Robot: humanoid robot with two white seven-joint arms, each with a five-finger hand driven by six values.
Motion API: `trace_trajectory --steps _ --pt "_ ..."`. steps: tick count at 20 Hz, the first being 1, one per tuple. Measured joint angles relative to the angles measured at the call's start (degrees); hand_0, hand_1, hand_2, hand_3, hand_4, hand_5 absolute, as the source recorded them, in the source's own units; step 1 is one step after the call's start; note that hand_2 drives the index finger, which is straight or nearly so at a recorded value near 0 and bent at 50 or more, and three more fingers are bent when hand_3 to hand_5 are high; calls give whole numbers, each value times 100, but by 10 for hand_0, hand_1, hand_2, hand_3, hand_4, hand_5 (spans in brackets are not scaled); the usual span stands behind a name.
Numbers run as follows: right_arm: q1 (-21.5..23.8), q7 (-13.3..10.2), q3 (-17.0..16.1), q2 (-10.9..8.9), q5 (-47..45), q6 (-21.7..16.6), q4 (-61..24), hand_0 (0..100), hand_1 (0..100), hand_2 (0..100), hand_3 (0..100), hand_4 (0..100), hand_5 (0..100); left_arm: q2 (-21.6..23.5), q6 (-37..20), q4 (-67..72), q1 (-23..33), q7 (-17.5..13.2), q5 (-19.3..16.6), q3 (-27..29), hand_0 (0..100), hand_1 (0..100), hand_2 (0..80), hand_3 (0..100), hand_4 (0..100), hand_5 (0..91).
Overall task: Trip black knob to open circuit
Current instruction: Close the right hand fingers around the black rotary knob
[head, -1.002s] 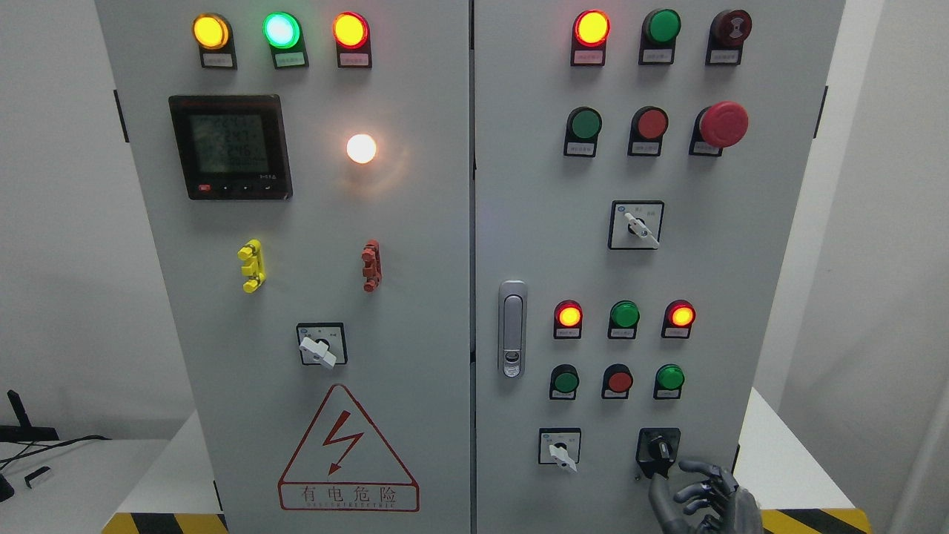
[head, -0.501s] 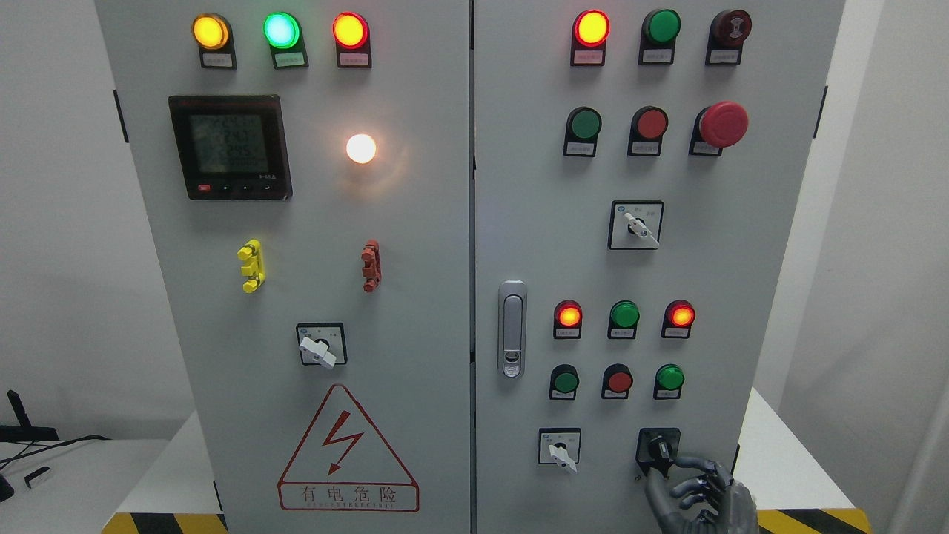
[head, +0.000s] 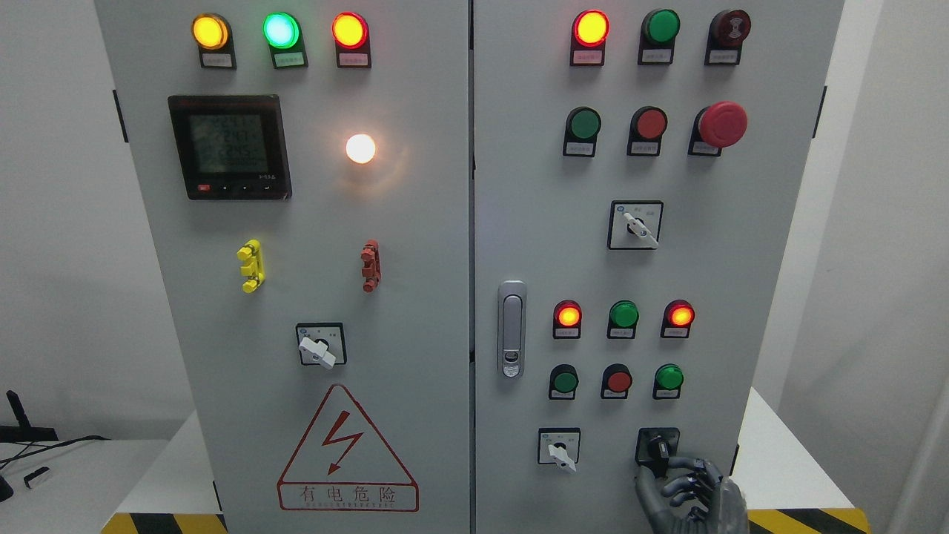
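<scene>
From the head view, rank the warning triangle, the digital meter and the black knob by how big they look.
1. Warning triangle
2. Digital meter
3. Black knob, by the robot hand

All sit on the same cabinet front.

An electrical test lab or training room; a grey control cabinet [head: 474,245] fills the view, its doors carrying indicator lamps, a digital meter [head: 229,146] and a shock-warning triangle [head: 347,449]; white walls behind it; hazard striping [head: 163,523] below it.
</scene>
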Motion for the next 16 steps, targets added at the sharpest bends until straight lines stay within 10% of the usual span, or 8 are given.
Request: trace_trajectory --steps 16 --pt "-13 -13 54 3 11 8 20 362 750 507 785 816 953 -2 0 -2 0 0 0 0 120 389 0 0 0 0"
